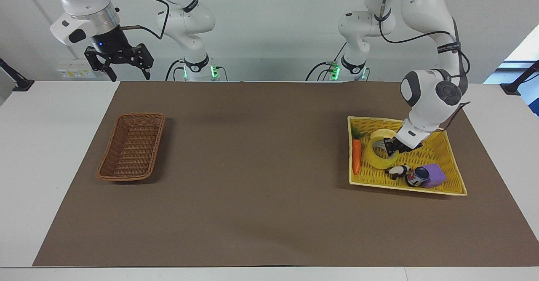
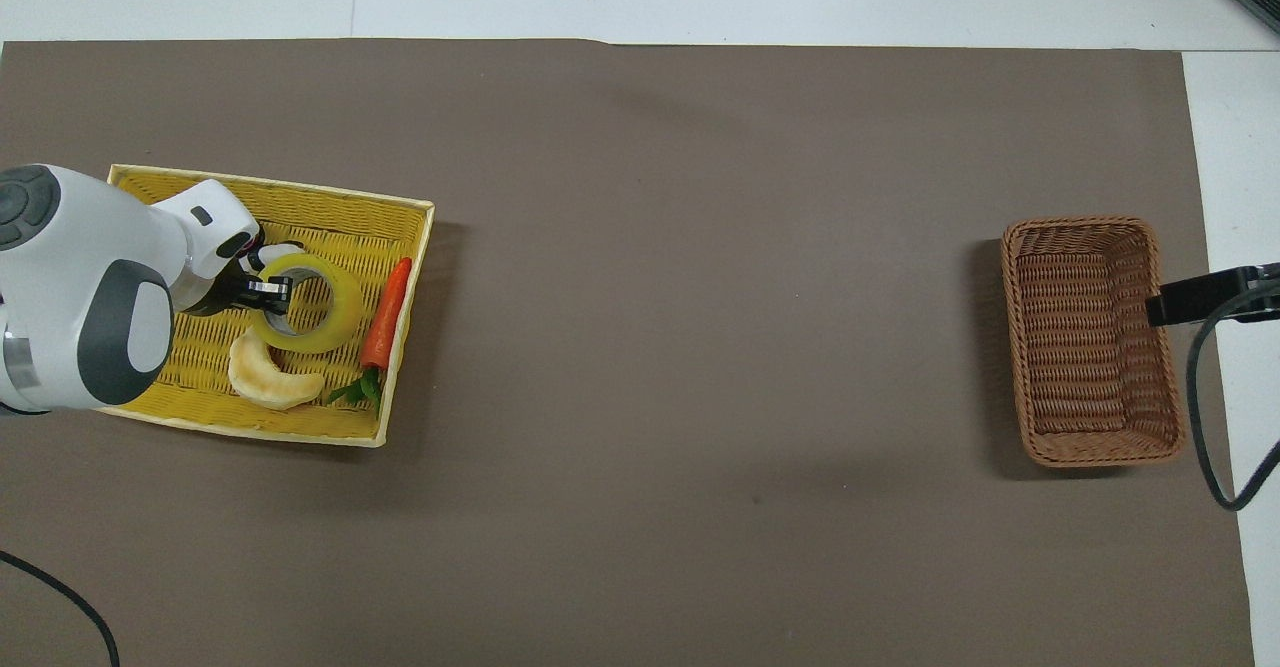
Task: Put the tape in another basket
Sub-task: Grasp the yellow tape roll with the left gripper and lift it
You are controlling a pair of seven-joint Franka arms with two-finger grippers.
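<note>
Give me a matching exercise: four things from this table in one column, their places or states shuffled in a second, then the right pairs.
1. translucent yellow tape roll
2. brown woven wicker basket
3. orange toy carrot
4. right gripper

a. lies along the bright-yellow woven basket's wall
b. waits open, up above the table's edge
c. empty
d. gripped at its rim by the left gripper

Pairs: 1-d, 2-c, 3-a, 4-b

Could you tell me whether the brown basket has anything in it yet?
Empty: the brown basket shows only bare weave, and the tape is over the yellow basket in the left hand.
</note>
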